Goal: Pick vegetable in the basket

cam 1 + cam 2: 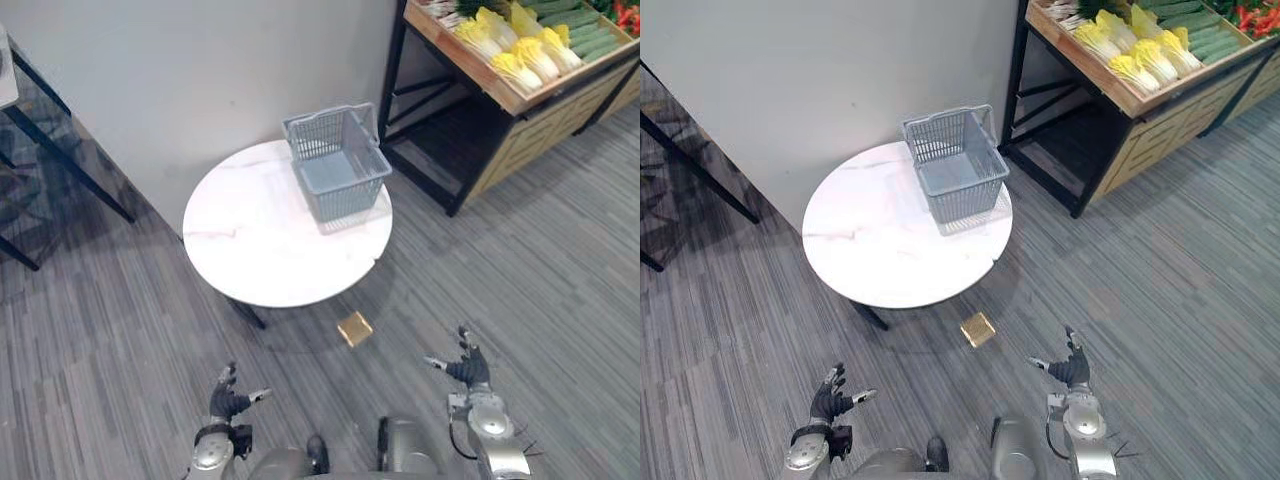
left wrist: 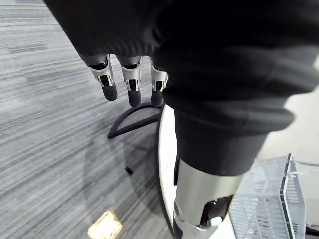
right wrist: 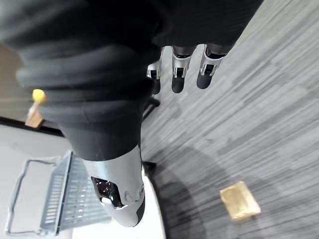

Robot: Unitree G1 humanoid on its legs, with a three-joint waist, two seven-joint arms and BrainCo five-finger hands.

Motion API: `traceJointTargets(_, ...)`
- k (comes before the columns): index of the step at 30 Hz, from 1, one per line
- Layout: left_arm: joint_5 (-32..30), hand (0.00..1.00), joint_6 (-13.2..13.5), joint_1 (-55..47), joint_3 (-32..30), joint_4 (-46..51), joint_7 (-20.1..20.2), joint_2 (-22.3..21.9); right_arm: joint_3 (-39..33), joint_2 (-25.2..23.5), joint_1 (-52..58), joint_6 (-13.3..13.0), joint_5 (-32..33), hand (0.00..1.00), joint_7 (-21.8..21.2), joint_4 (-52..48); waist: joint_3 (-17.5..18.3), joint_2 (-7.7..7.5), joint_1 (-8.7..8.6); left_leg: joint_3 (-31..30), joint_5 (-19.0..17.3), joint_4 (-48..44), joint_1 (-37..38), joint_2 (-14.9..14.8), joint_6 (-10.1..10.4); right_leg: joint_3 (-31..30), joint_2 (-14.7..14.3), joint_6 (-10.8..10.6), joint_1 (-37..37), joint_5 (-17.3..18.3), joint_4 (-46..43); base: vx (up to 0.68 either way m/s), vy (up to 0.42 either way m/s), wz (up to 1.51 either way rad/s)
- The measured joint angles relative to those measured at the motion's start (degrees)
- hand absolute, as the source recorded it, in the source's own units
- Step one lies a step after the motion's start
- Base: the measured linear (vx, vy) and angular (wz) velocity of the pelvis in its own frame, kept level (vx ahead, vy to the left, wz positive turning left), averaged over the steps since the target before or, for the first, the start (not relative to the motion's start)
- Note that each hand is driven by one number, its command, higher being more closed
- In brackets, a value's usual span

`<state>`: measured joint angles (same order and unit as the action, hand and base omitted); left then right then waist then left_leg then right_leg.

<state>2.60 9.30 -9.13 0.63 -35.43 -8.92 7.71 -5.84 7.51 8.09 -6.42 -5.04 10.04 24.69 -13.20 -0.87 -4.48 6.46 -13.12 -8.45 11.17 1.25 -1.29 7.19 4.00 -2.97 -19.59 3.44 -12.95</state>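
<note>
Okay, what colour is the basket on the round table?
Blue-grey; the basket shows best in the left eye view.

We see bright, even overhead light: the round white table (image 1: pixel 250 240) gleams, the basket (image 1: pixel 338 170) throws a faint shadow on it, the floor (image 1: pixel 300 325) darkens beneath.

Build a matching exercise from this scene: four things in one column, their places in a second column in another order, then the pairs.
1. grey basket
2. tan block
3. yellow cabbages
4. right hand

A. on the floor near the table
B. on the wooden shelf
C. on the table
D. low above the floor, open and empty

Pairs: 1-C, 2-A, 3-B, 4-D
</note>
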Motion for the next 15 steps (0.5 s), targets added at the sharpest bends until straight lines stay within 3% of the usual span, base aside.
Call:
traceJointTargets(1, -0.26, 0.00, -0.02, -0.52, -0.03, -0.60, 0.01, 0.00, -0.01, 0.30, 1.51, 0.01, -0.03, 0.00, -0.02, -0.48, 0.58, -1.03, -0.08, -1.05, -2.97, -0.07, 2.81, -0.07, 2.56, -1.98, 0.21, 2.47, 0.27, -11.60, 0.63, 0.50, -0.164, 0.62)
traceJointTargets(2, -0.54, 0.00, -0.17, -0.16, -0.09, -1.85, 0.00, -1.18, -0.18, 1.28, 1.40, 0.31, -0.03, 0.00, -0.04, -0.09, 0.82, 1.07, 0.18, -1.38, -3.78, -0.23, 3.26, -1.62, 2.94, -1.11, -1.42, 3.03, -0.41, -8.99, -2.10, 0.69, -0.240, 0.33)
traceJointTargets(3, -0.95, 0.00, -0.08, -0.72, -0.24, -1.86, 0.07, -1.36, -0.18, 1.10, 1.02, 0.45, -0.04, 0.00, -0.04, -1.55, 1.35, 1.66, 0.46, -1.95, -3.02, -2.91, 2.12, -3.18, 4.25, -0.80, -1.61, 4.21, -1.46, -5.26, -5.96, 0.65, -0.251, 0.25)
traceJointTargets(4, -1.10, 0.00, -0.08, -1.10, -0.25, -1.95, 0.09, -1.72, -0.18, 0.61, 1.54, 0.38, -0.03, 0.00, -0.09, -4.16, 1.34, 1.69, 0.12, -1.88, -1.52, -10.04, -0.55, -3.87, 6.65, 0.83, -1.11, 4.93, -0.93, -1.30, -9.11, 0.61, -0.244, 0.44)
traceJointTargets(6, -1.11, 0.00, -0.17, -1.07, -0.66, -1.92, 0.14, -2.63, -0.08, 0.39, 2.53, 0.42, -0.03, 0.00, -0.15, -6.24, 1.17, 1.86, 0.07, -1.51, 0.97, -20.62, -3.98, -5.64, 9.50, 2.09, -1.23, 5.52, 2.03, 0.87, -9.03, 0.38, -0.191, 0.42)
traceJointTargets(7, -1.10, 0.00, -0.16, -1.24, -1.19, -1.65, 0.12, -3.64, 0.16, 0.39, 3.46, 0.42, -0.03, 0.00, -0.18, -8.20, 1.11, 1.97, 0.53, -0.89, 2.66, -29.09, -6.96, -8.14, 10.83, 2.70, -1.97, 5.97, 5.32, 1.75, -7.55, 0.42, -0.224, 0.15)
traceJointTargets(8, -1.10, 0.00, -0.11, -2.04, -1.12, -0.73, 0.17, -4.40, 0.20, 0.02, 4.18, 0.29, 0.03, 0.00, -0.11, -11.44, 1.06, 2.09, 1.69, 2.40, 1.83, -37.42, -9.96, -11.63, 9.55, 2.93, -3.23, 6.07, 9.79, 2.14, -4.70, 0.46, -0.229, 0.00)
traceJointTargets(10, -1.10, 0.00, -0.15, -2.41, -0.98, -0.48, 0.19, -5.32, 0.11, -0.18, 4.48, -0.70, 0.01, 0.00, 0.03, -15.57, 1.20, 1.73, 2.29, 5.94, 0.11, -39.24, -13.86, -14.09, 6.67, 2.86, -3.59, 6.52, 13.66, 2.49, -1.36, 0.31, -0.136, -0.14)
traceJointTargets(11, -1.11, 0.00, -0.14, -3.04, -0.73, 0.24, 0.21, -5.39, 0.15, 0.02, 4.21, -1.26, -0.04, 0.00, 0.02, -16.70, 1.39, 1.54, 2.63, 7.20, -0.97, -34.62, -16.04, -14.18, 4.87, 2.21, -3.57, 6.65, 14.99, 2.63, 0.17, 0.24, -0.069, -0.24)
traceJointTargets(12, -1.10, 0.00, -0.17, -3.58, -0.76, 0.44, 0.16, -5.32, -0.01, 0.21, 3.66, -1.43, -0.10, 0.00, 0.07, -16.76, 1.49, 1.79, 2.52, 7.47, -1.02, -26.58, -16.79, -13.57, 4.76, 1.81, -3.55, 6.43, 15.94, 2.64, 1.20, 0.27, -0.039, -0.28)
traceJointTargets(14, -1.15, 0.00, -0.19, -3.96, -0.48, 0.27, 0.16, -5.38, 0.01, 1.29, 3.48, -1.40, -0.31, 0.00, 0.56, -17.11, 1.95, 2.94, 2.30, 6.43, 2.89, -11.92, -16.69, -12.01, 6.57, 1.01, -4.07, 5.65, 16.41, 3.10, 1.37, 0.28, 0.039, -0.24)
traceJointTargets(15, -1.15, 0.00, -0.18, -3.77, -0.31, 0.02, 0.15, -5.37, 0.06, 1.70, 3.38, -1.39, -0.39, 0.00, 0.88, -17.49, 2.15, 3.80, 2.31, 6.21, 5.43, -9.16, -16.57, -11.78, 6.64, 0.59, -4.43, 5.39, 16.29, 3.26, 1.35, 0.25, 0.108, -0.30)
